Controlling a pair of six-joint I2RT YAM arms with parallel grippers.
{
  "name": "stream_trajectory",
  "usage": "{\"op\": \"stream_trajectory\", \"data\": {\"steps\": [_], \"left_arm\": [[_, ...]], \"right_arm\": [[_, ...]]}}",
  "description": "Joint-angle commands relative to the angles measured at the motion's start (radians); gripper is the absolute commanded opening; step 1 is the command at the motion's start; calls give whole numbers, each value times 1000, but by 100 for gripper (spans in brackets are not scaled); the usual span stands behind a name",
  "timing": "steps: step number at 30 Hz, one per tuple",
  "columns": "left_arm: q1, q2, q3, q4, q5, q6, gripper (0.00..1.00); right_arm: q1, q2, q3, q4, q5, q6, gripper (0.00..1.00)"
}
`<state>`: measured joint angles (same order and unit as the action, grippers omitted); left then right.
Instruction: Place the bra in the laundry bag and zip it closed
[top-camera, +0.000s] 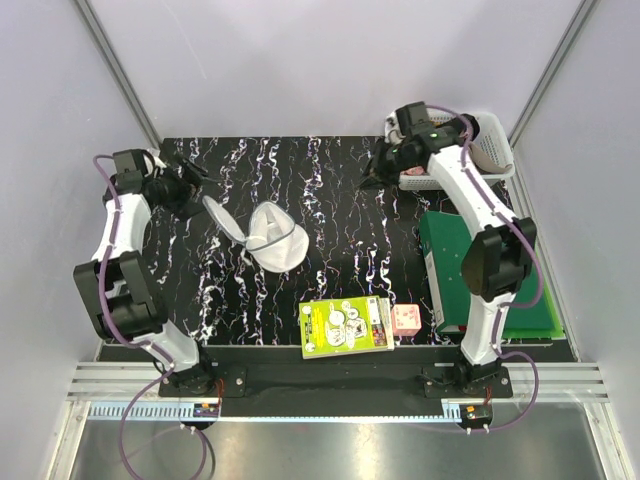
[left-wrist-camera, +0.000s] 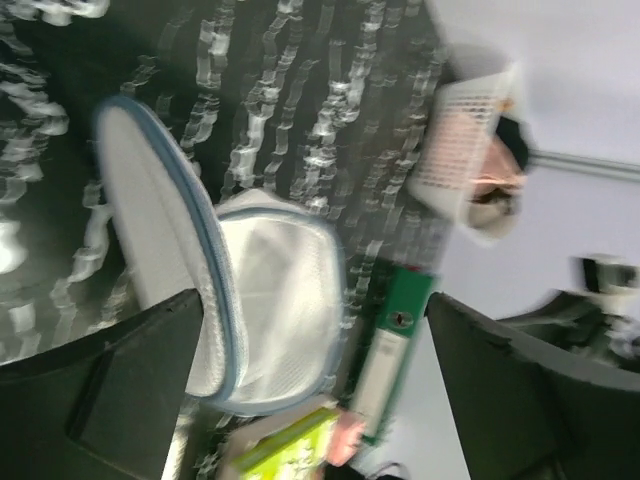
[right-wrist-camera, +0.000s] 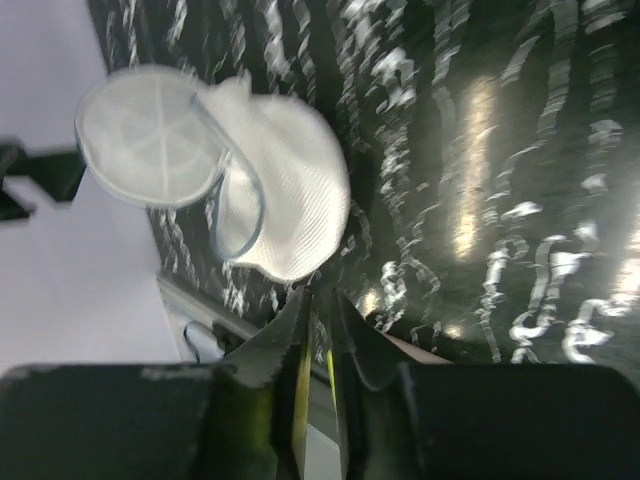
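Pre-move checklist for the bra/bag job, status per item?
1. Bag mouth open, lid folded back: ok.
2. Left gripper open and empty, beside the lid: ok.
3. Bra located: cannot tell. Pinkish, black and brownish fabric shows in the basket.
4. Right gripper by the basket, jaws nearly together. Holding anything: cannot tell.
5. Bra inside the bag: not ok, none seen there.
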<state>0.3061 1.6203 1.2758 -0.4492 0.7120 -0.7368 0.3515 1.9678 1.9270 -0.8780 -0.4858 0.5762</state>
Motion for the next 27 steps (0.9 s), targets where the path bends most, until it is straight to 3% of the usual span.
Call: {"op": "stream_trajectory", "data": {"steps": [1,4,5,8,11,14,18,21,27], "left_arm": [[1,-102,85,-325,-267,269,99],[-16,-186,39,-359,-318,313,99],[-36,-213,-2,-364,-336,313,99],[-76,-319,-85,-370,-411,298,99],[-94,-385,-124,-368,-453,318,99],[-131,-384,-113,-388,-430,365,96],[-229,-370,-90,-387,-390,425,86],[-329,-352,-70,-375,-396,468,82],[-380,-262,-52,-296,-281,487,72]], "right_arm": [[-109,-53,76,-53,165,46,25],[-170,-35,114,-61,295,65,34],[-183,-27,127,-59,359,62,43],[-227,17,196,-62,458,39,57],[-290,66,262,-64,510,37,60],[-345,130,348,-64,549,18,69],[-425,264,527,-81,550,16,69],[-466,325,625,-98,590,20,63],[-516,396,672,-84,563,16,50]]}}
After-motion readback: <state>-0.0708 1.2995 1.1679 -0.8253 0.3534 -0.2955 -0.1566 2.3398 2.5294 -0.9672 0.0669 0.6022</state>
